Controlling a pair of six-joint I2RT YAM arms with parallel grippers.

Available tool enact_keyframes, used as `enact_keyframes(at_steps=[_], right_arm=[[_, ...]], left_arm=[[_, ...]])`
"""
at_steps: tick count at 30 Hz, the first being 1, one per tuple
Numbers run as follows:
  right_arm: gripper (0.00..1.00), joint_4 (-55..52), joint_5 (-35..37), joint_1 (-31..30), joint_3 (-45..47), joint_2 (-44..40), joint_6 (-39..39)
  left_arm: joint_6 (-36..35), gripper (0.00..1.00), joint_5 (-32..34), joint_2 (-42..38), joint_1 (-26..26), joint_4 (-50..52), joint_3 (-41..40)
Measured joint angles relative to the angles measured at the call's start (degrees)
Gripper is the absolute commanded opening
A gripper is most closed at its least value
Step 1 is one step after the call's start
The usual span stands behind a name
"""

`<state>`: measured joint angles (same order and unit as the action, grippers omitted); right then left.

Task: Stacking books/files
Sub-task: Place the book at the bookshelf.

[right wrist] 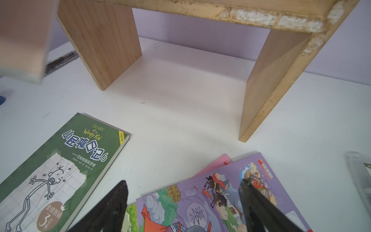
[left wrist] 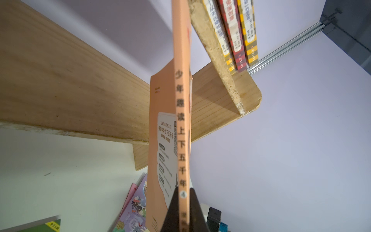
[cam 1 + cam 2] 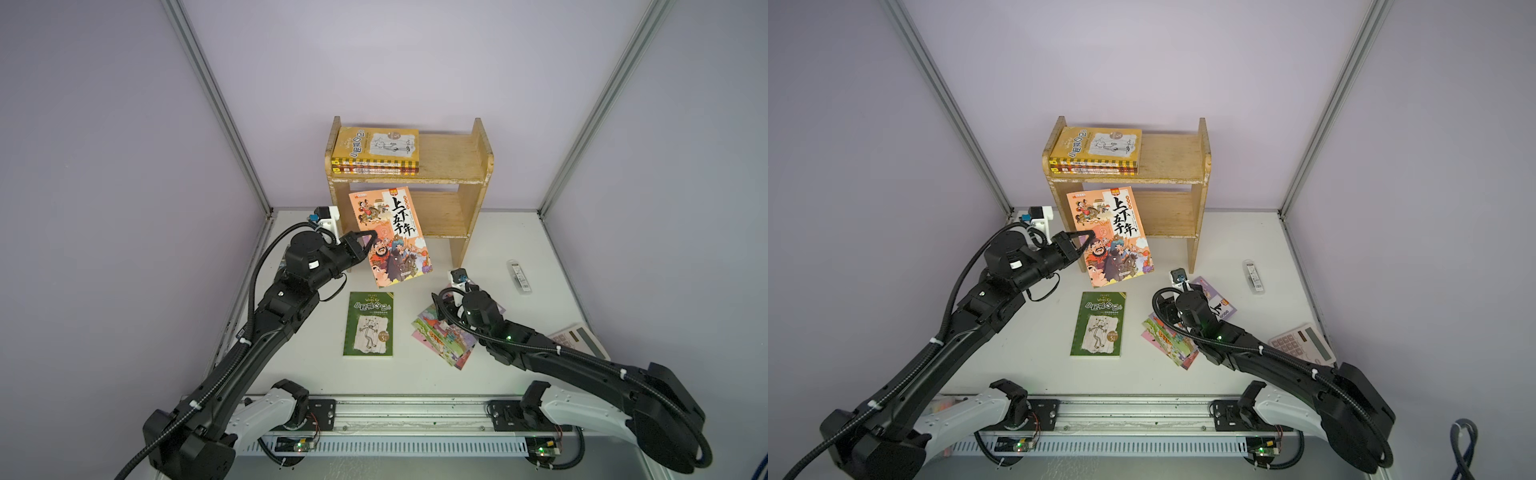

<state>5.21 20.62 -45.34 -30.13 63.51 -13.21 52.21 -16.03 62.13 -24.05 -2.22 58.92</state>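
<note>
left gripper (image 3: 371, 237) clamps orange book (image 3: 399, 249) aloft, right gripper (image 1: 183, 183) wide over purple book (image 1: 216, 202), next probably needs sliding it onto lower shelf

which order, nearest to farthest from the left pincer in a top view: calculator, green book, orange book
1. orange book, gripped in the left pincer by the shelf
2. green book, flat on the table, mid-front
3. calculator, far right edge

On green bk (image 1: 60, 172) cover — "DIARY of a Wimpy Kid", 小屁孩日记6, round badge w/ 全球热销 3亿. On orange bk (image 3: 390, 237) cover: 上下五千年; same chars on its spine in left wrist view. On purple bk (image 1: 220, 200) — 秦 in a circle. On yellow bk (image 3: 376, 143): 小屁孩日记.
</note>
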Motion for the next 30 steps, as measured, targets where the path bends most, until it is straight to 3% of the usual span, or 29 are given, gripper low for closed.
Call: enact_keyframes(at_steps=[7, 13, 24, 30], right_arm=[[0.87, -0.13, 0.13, 0.00, -0.17, -1.01, 1.14], [0.86, -0.70, 0.48, 0.00, -0.37, -1.86, 2.21], [0.86, -3.82, -1.05, 0.00, -6.47, -0.48, 4.46], [0.87, -6.91, -4.81, 0.00, -12.55, 1.79, 6.23]], left_arm=[[1.44, 0.00, 2.12, 8.81, -0.11, -6.54, 1.07], [2.01, 0.00, 7.98, 12.90, -0.11, -9.49, -0.04], [5.18, 0.00, 18.88, 17.18, 0.42, -5.35, -0.66], [7.17, 0.00, 21.73, 19.80, 0.04, -5.29, -0.35]])
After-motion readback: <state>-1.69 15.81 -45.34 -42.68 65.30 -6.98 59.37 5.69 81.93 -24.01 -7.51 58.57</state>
